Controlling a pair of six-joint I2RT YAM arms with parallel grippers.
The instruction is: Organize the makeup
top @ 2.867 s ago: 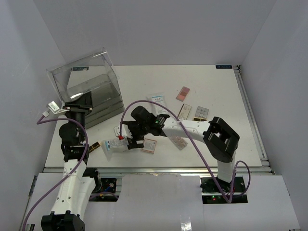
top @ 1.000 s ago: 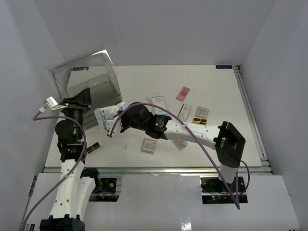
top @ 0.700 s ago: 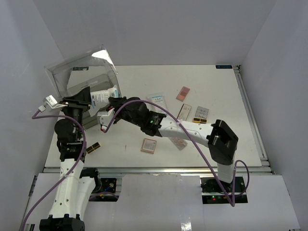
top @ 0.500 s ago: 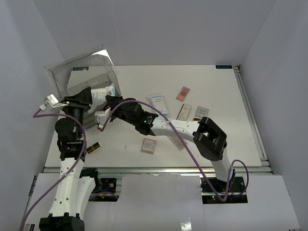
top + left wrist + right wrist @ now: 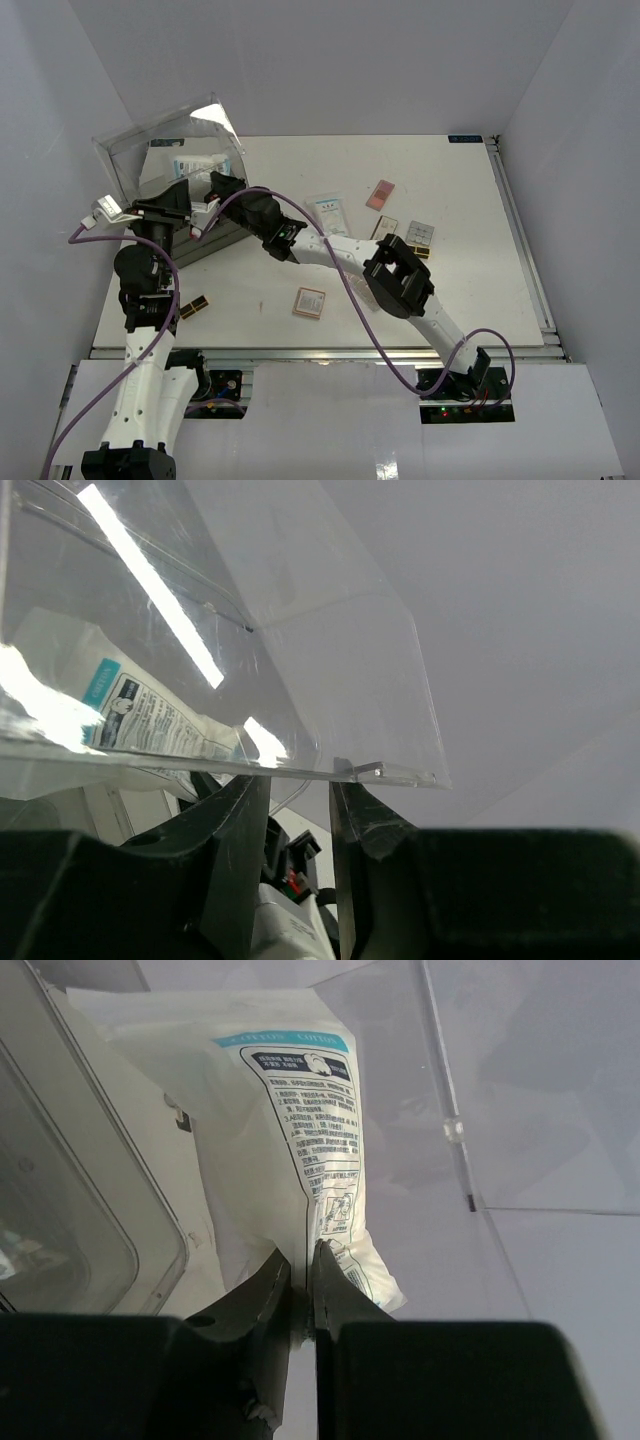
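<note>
My right gripper [image 5: 300,1250] is shut on the lower edge of a clear sachet [image 5: 310,1130] with white and blue print. In the top view it [image 5: 213,185] holds that sachet [image 5: 195,166] inside the big clear box [image 5: 125,170] at the back left. The same sachet shows through the plastic in the left wrist view [image 5: 140,715]. My left gripper [image 5: 300,775] props up the front edge of the raised clear lid [image 5: 330,660]; in the top view it [image 5: 175,202] sits at the box's front.
On the table lie another sachet [image 5: 328,213], a pink palette [image 5: 380,194], a brown palette [image 5: 384,232], a multi-pan palette [image 5: 418,235], a pink square compact [image 5: 310,301] and a black-gold palette [image 5: 193,306] near the left arm.
My right arm has carried the sachet from the table's left middle up and back into the open box. The left arm has stayed on the lid.
</note>
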